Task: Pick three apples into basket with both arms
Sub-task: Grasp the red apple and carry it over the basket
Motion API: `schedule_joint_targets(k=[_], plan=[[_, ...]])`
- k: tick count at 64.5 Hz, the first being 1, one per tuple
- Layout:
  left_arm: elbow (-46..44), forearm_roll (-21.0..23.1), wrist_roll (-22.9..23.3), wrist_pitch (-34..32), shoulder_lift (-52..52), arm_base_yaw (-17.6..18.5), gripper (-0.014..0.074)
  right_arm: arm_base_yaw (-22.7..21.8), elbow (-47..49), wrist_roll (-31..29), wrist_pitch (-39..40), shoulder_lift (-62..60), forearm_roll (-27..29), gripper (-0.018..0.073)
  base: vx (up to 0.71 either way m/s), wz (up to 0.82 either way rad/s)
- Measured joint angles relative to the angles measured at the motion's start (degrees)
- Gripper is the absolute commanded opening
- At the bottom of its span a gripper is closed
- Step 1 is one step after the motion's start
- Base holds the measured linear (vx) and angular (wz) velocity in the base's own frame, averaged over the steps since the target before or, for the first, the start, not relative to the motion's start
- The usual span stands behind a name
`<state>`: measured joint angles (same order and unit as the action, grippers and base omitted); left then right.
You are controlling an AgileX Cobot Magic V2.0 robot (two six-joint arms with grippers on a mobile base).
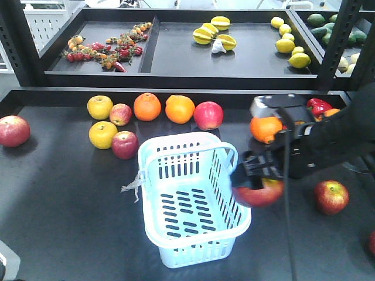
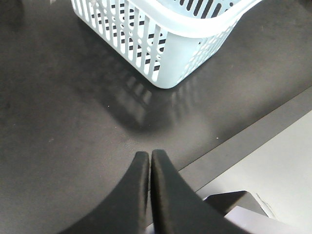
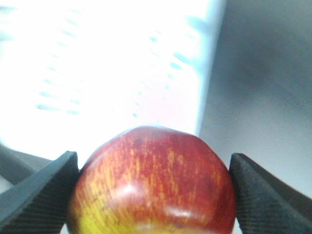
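My right gripper (image 1: 256, 182) is shut on a red apple with yellow streaks (image 1: 258, 192) and holds it just above the right rim of the pale blue basket (image 1: 153, 231). In the right wrist view the apple (image 3: 153, 180) fills the gap between the two pads of the gripper (image 3: 153, 163), with the basket (image 3: 97, 73) blurred white behind. No fruit shows inside the basket. Other red apples lie at the right (image 1: 331, 196), behind the basket (image 1: 208, 115) and to its left (image 1: 125, 144). My left gripper (image 2: 149, 155) is shut and empty over the dark table, near a basket corner (image 2: 165, 73).
Yellow apples (image 1: 99, 107) (image 1: 102, 134), oranges (image 1: 147, 106) (image 1: 180, 109) (image 1: 266, 129), a small red apple (image 1: 120, 114) and a far-left red apple (image 1: 13, 130) lie on the table. A shelf (image 1: 176, 64) with fruit stands behind. The table's edge (image 2: 243, 141) runs near my left gripper.
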<state>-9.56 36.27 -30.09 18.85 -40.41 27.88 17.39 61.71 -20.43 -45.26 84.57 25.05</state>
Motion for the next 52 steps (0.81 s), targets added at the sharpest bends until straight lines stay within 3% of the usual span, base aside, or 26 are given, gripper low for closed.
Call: schedule_joint_targets(k=[12,30,36,52], plan=[[0.0,0.0,0.0,0.0,0.0,0.0,-0.0008,4.37,-0.06,-0.63,6.52,3.97,0.78,-0.0005,0.0,0.0],[0.0,0.0,0.0,0.0,0.0,0.0,-0.0008,5.01,-0.12,-0.74,12.86,12.79,4.46,0.0043,0.0,0.0],[0.0,0.02,0.0,0.0,0.0,0.0,-0.0008,5.01,-0.12,-1.52,13.68,14.67,5.96,0.0127,0.0,0.0],[0.0,0.14,0.0,0.0,0.0,0.0,-0.0008,5.01,-0.12,-5.63,14.69,16.59,10.17,0.0529,0.0,0.0]])
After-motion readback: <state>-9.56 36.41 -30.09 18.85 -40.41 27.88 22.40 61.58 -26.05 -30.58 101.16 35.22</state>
